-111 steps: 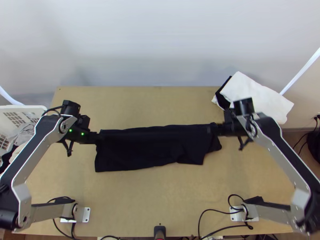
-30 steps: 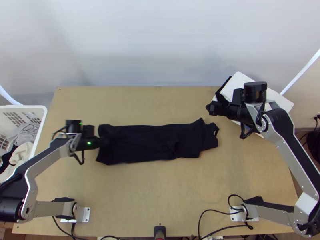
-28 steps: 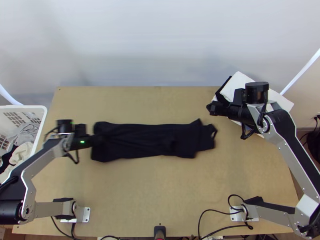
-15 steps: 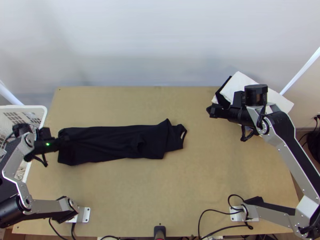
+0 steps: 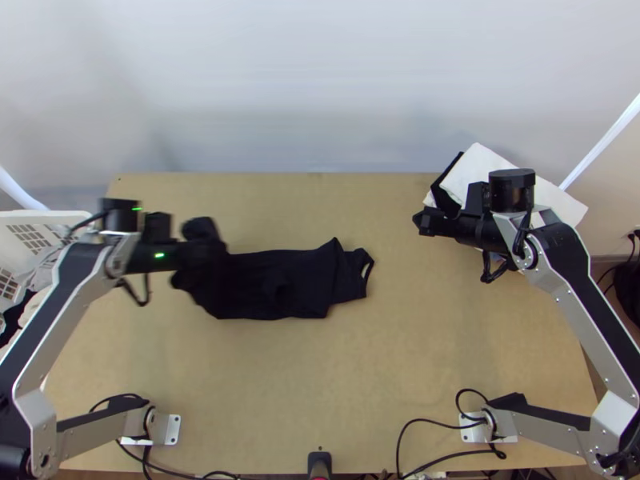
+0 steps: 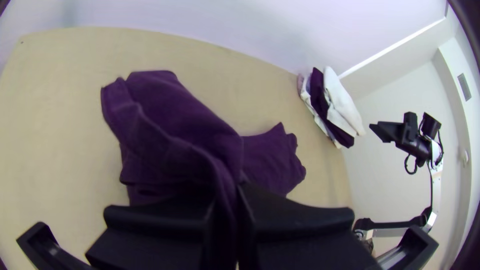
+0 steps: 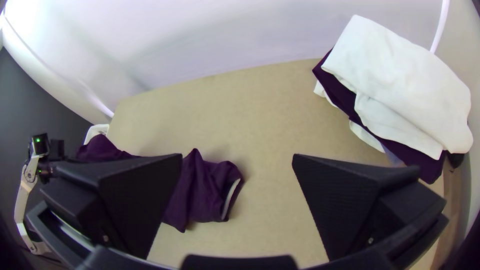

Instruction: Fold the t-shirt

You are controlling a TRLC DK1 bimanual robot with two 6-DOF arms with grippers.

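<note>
"Shirt (image 5: 280, 288) first: where is it, and how does it lie?"

"On the worktop (image 5: 320, 384), left of the middle, in a long, narrow, dark strip. The end nearest my left arm is bunched and raised off the wood; the other end lies down, a small loop-like opening at its tip. I can't tell whether that's a sleeve or the neck."

"And your claws?"

"My left claw (image 6: 239, 192) has that raised end pinched between its fingers. My right claw (image 7: 237, 157) has its fingers wide apart with no cloth between them, near the pile (image 5: 520, 188) at the far right corner and well apart from the shirt."

"So how far along are you?"

"Partway, I'd say. Narrow as it is, the lengthwise folding looks done. The crosswise fold isn't: the held end still needs laying over the rest, then perhaps one more fold and some smoothing."

"Anything to watch?"

"Creases. The held end could land bunched."
</note>
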